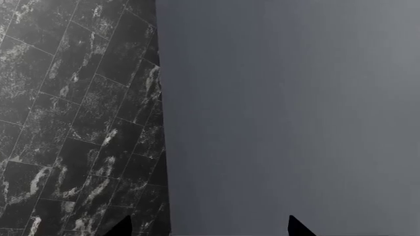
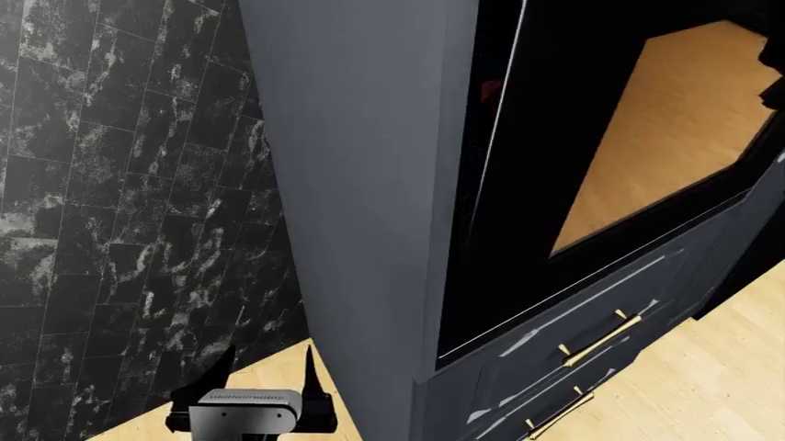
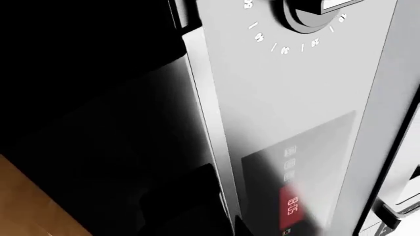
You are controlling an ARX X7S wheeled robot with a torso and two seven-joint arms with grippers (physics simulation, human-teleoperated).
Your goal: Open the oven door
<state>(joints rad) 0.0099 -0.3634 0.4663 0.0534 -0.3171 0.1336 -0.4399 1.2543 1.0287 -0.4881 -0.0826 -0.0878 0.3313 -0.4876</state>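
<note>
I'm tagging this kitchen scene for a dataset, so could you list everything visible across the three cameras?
oven door: one, glossy black with a window mirroring wood-brown, above the drawers.
cabinet side panel: one, plain grey, left of the oven door.
navy drawers: two visible, brass handles, below the oven door.
tiled wall: one, black marbled tiles, left of the cabinet.
wood floor: light wood, lower right of the head view.
control panel: one, silver-grey, with a dial and a red display, in the right wrist view.
left claw: one, black fingers apart, low beside the cabinet side.
right claw: not clearly visible in any view.
</note>
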